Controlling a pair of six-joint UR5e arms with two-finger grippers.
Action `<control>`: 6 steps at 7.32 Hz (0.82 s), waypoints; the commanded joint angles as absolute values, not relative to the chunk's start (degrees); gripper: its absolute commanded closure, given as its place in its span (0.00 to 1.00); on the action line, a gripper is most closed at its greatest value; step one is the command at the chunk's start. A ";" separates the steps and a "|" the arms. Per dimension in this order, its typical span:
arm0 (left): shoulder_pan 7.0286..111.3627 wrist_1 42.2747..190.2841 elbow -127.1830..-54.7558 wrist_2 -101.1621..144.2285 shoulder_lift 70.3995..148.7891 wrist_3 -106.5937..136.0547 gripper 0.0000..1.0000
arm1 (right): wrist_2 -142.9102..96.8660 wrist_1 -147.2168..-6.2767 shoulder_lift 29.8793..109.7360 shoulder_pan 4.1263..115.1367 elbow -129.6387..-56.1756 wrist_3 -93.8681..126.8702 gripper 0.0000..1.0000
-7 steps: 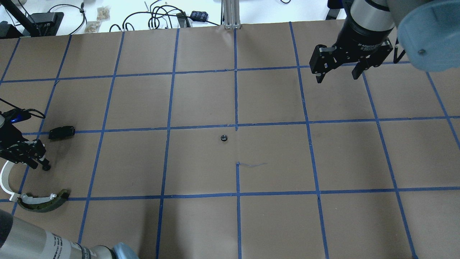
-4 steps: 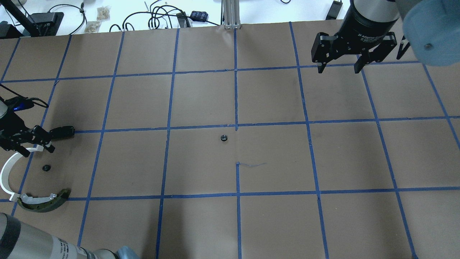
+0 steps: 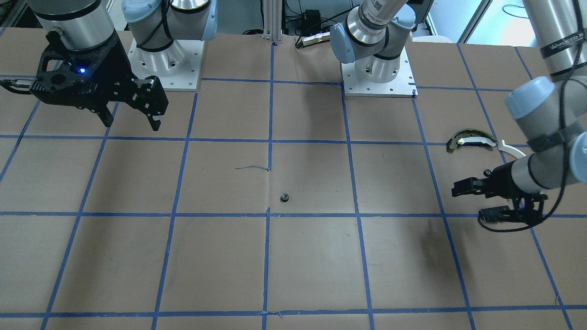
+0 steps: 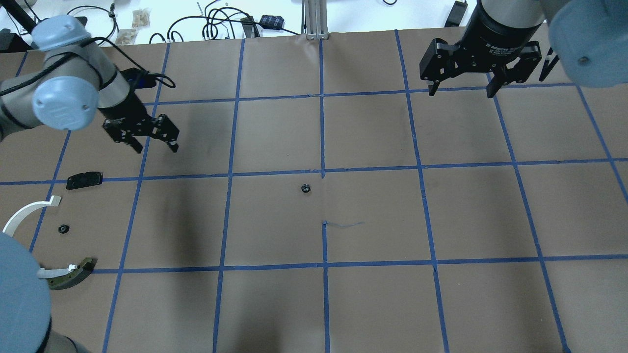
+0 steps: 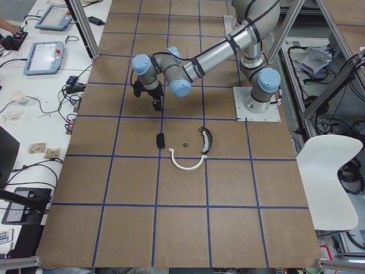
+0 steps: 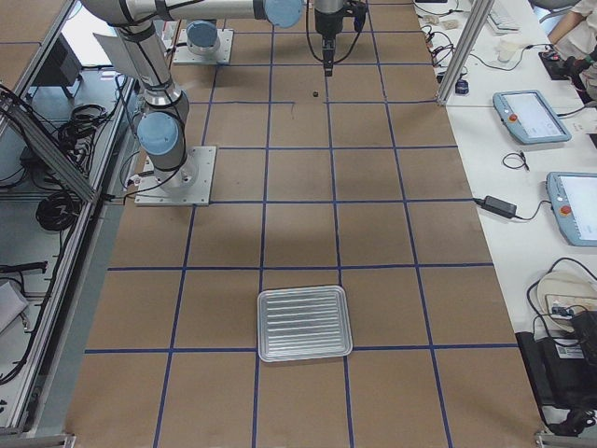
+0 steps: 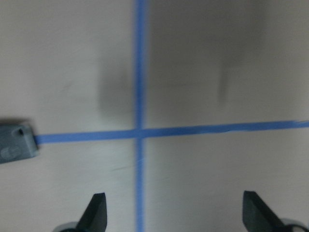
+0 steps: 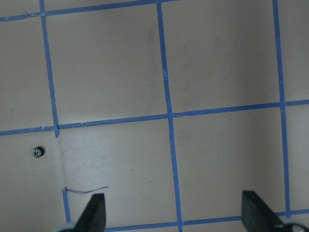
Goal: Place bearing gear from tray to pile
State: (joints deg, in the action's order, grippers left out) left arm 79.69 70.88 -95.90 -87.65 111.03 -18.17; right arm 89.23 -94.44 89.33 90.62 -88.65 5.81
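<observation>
The pile lies at the table's left: a white half-ring arc [image 4: 24, 212], a dark curved piece with a white strip [image 4: 68, 273] and a flat black plate [image 4: 84, 180]. A small black bearing gear [image 4: 63, 228] lies among them. A second gear [image 4: 305, 188] lies alone at the table's middle and shows in the front view [image 3: 284, 197]. My left gripper [image 4: 149, 138] is open and empty, beyond the plate. My right gripper [image 4: 461, 92] is open and empty at the far right. The silver tray [image 6: 304, 323] shows only in the right side view and looks empty.
Blue tape lines grid the brown table [image 4: 373, 304]. Cables and small boxes [image 4: 225, 22] lie beyond its far edge. The left arm's elbow [image 4: 64, 103] hangs over the far left squares. Both arm bases [image 3: 378, 68] stand on the robot's side.
My left gripper has left the small gear lying in the pile and has moved away toward the far side and the right. My right gripper has drifted slightly toward the far edge.
</observation>
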 commanded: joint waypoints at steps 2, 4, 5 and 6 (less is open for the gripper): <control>98.66 58.20 -97.99 -87.28 112.59 -13.37 0.00 | 89.12 -94.31 89.56 90.53 -89.21 5.45 0.00; 106.06 53.03 -101.49 -87.54 112.94 -12.75 0.00 | 89.12 -94.39 89.56 90.62 -89.21 5.45 0.00; 106.78 48.65 -104.47 -87.54 113.55 -12.57 0.00 | 89.12 -94.31 89.47 90.62 -89.30 5.45 0.00; 106.96 48.17 -104.76 -87.45 114.42 -12.31 0.00 | 89.21 -94.39 89.47 90.62 -89.91 5.45 0.00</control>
